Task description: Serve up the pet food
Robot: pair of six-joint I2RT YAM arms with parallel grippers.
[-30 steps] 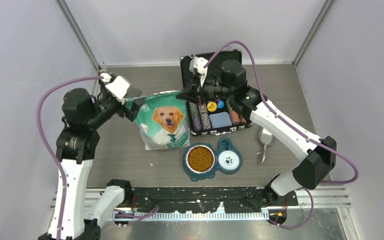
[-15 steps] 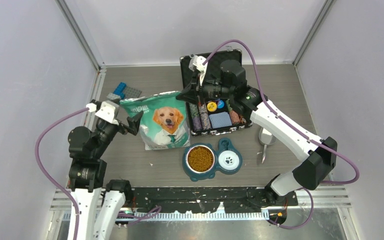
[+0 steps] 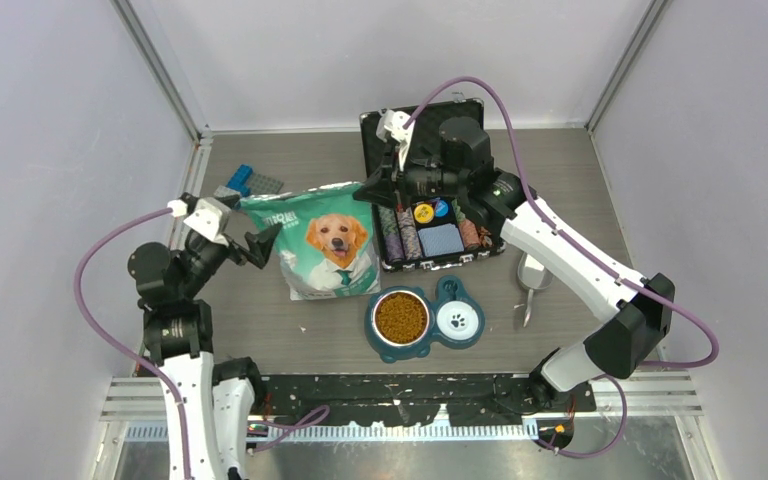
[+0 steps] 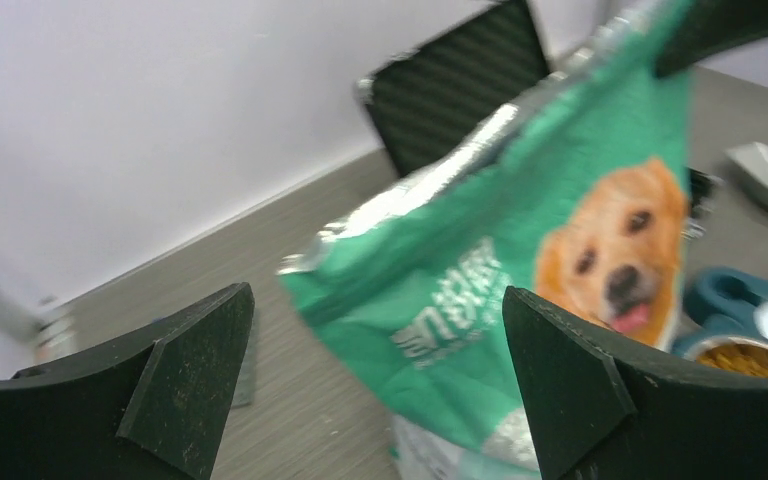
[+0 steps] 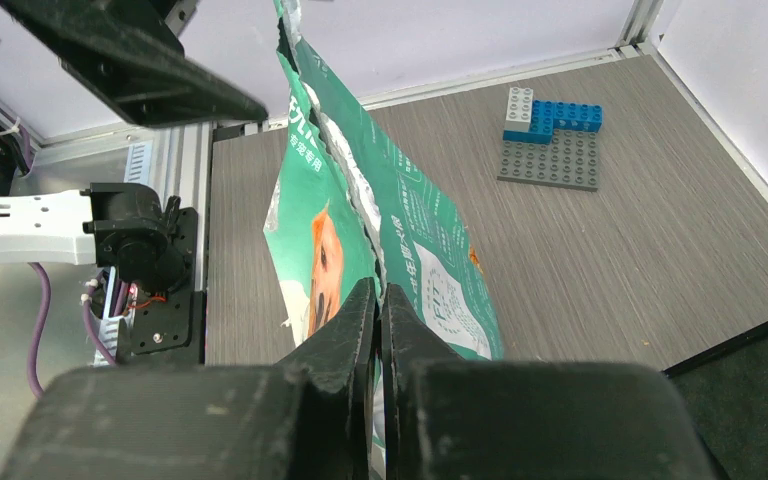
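The pet food fills the left steel bowl of a teal double feeder; in the left wrist view the pet food shows at the lower right edge. The teal-and-white dog-print bag stands upright behind the feeder. My right gripper is shut on the bag's top right corner; in the right wrist view the right gripper pinches the bag at its torn top edge. My left gripper is open just left of the bag, apart from it. Through the left gripper the bag shows blurred.
An open black case of poker chips stands right behind the bag. A metal scoop lies right of the feeder, whose right bowl is white with a paw print. Blue and grey bricks lie at the back left.
My left gripper has drawn back from the bag's top left corner toward the near left, staying open. The right gripper and the bag have kept still.
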